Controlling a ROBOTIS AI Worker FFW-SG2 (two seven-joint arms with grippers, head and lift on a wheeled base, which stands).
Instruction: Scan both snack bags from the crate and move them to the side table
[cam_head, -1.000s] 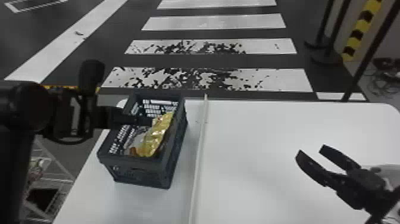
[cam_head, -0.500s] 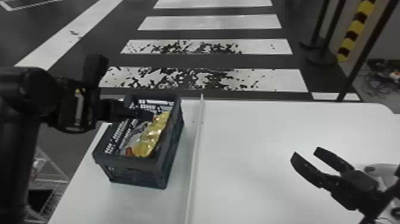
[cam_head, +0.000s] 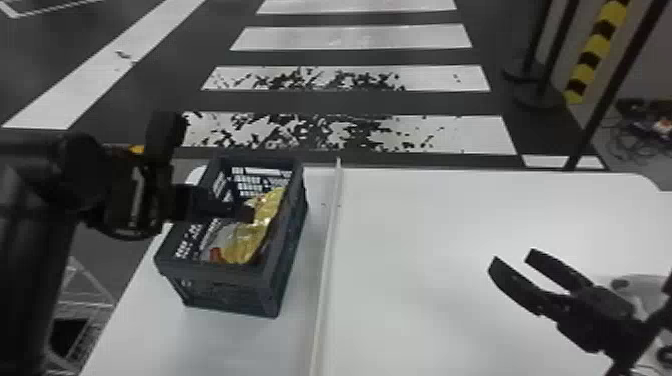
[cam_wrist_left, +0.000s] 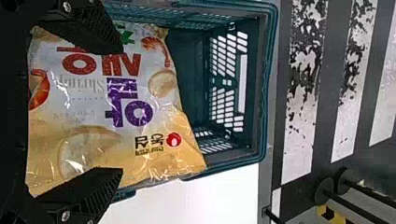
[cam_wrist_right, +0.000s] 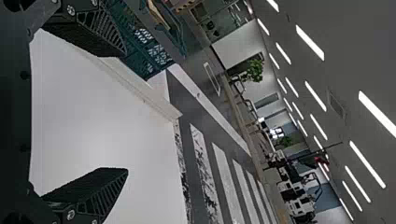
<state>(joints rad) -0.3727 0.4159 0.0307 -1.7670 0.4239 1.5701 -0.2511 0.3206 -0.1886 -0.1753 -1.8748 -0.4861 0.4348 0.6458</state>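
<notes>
Head view, clock positions read from its centre: a dark slatted crate (cam_head: 232, 287) stands upright at eight o'clock on a white counter (cam_head: 450, 225). The task's snack bag (cam_head: 250, 242), glossy and mainly yellow in this view, lies inside the crate, tilted along its three o'clock wall; whether a second bag lies with it cannot be told. The left arm (cam_head: 25, 240) comes in from nine o'clock, and its end effector (cam_head: 222, 207) reaches over the crate's rim, with its fingers over the bag. The left wrist view shows this left end effector (cam_wrist_left: 122, 111) open, its two ribbed fingers wide apart over the printed front of the bag, which bears pictures of shrimp; whether either finger touches the film cannot be told. The right end effector (cam_head: 512, 256) is at four o'clock, above the counter and well apart from the crate; its fingers are likewise spread, with nothing between them. A narrow pale strip (cam_head: 327, 260) runs along the counter from twelve to six o'clock, between crate and right end effector. Beyond the counter's far edge, white floor stripes (cam_head: 350, 37) lie at twelve o'clock, and a yellow-and-black banded post (cam_head: 595, 50) stands at two o'clock.
</notes>
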